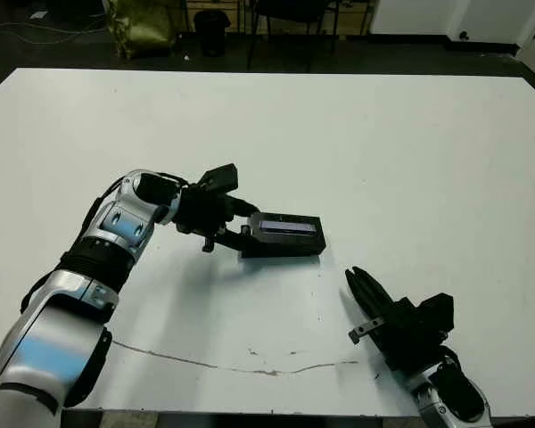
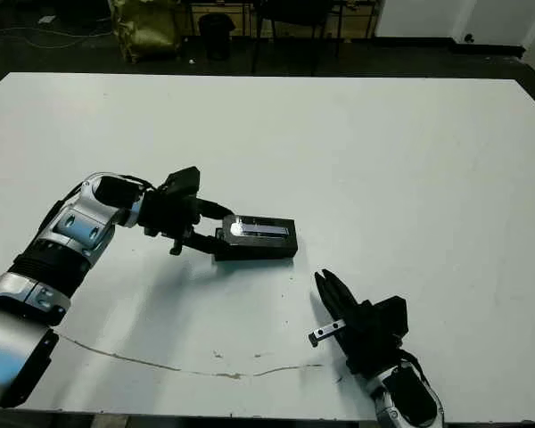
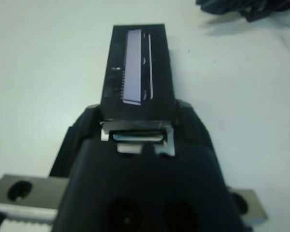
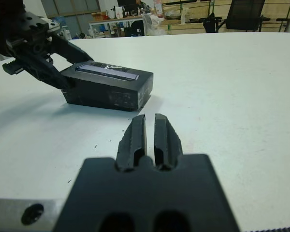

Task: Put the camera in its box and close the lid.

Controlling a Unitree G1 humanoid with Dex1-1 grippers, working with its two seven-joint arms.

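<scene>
White counter (image 1: 410, 152) seen from the robot's head, with the not yet fully closed box (image 1: 281, 246) lying flat left of centre. The lid (image 1: 283, 226) sits tilted on top of the box, its pale silvery-lavender strip (image 1: 284, 227) facing up and running along the long axis. The camera is not visible in any view. The left claw (image 1: 236, 223) is grasping the box at its short end nearest the left arm: one black finger lies over the lid's top edge and the other reaches the end of the box lower down, as the right wrist view shows from the side. In the left wrist view the lid (image 3: 137, 72) extends straight away from the claw body, and the strip (image 3: 133, 67) reflects light. The right claw (image 1: 361, 290) rests low near the counter's front edge, well apart from the box and to its right; its two fingers (image 4: 135, 137) are clenched close together with only a thin slit between them, holding nothing, and point toward the box (image 4: 108, 92). A thin dark scratch line (image 1: 232, 366) crosses the counter surface near the front edge, between the two arms. Beyond the far edge of the counter lie a dark floor, chair legs (image 1: 294, 27) and an olive-coloured bag (image 1: 143, 27).
</scene>
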